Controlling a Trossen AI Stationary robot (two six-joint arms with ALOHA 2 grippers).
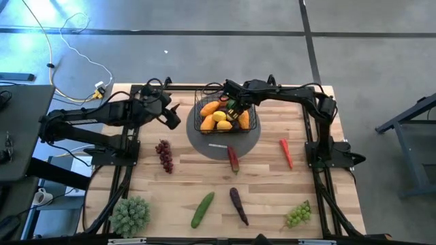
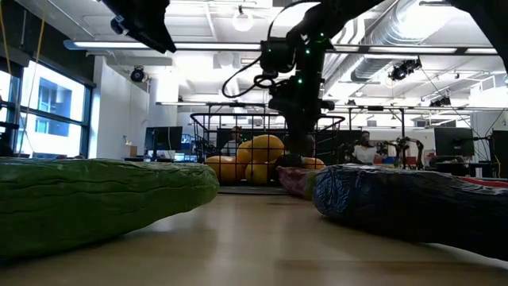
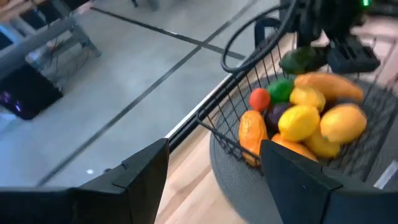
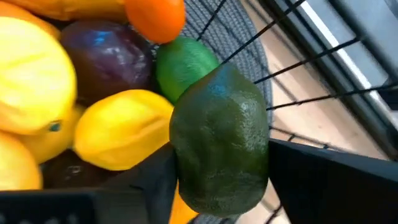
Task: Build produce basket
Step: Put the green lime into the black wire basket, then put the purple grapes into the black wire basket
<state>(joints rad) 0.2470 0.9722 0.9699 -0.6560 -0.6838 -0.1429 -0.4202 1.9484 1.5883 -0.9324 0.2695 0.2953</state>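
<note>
Dark green and pebbled, an avocado [image 4: 219, 140] sits between the two fingers of my right claw [image 1: 234, 107]; the fingers flank it on both sides, parted to its width, though I cannot tell whether they are pressing it. In the high view that claw hangs over the upper right part of the basket [image 1: 197, 127], which stands near the top centre of the frame on a grey round mat [image 1: 218, 144].

Under the avocado the basket already holds a heap: yellow lemons [image 4: 121, 127], a lime [image 4: 180, 62], a dark plum [image 4: 106, 53] and a small orange fruit [image 4: 155, 17].

My left claw [image 1: 174, 114] waits just left of the basket, above the table's [image 1: 266, 184] upper left part, fingers spread wide with nothing between them.

Lower in the high view, more produce lies on the wood: purple grapes [image 1: 164, 154] at left, a red chili [image 1: 285, 152] at right, a cucumber [image 1: 202, 208] and an eggplant [image 1: 238, 205] near the bottom centre, and green grapes [image 1: 298, 214] at lower right.
</note>
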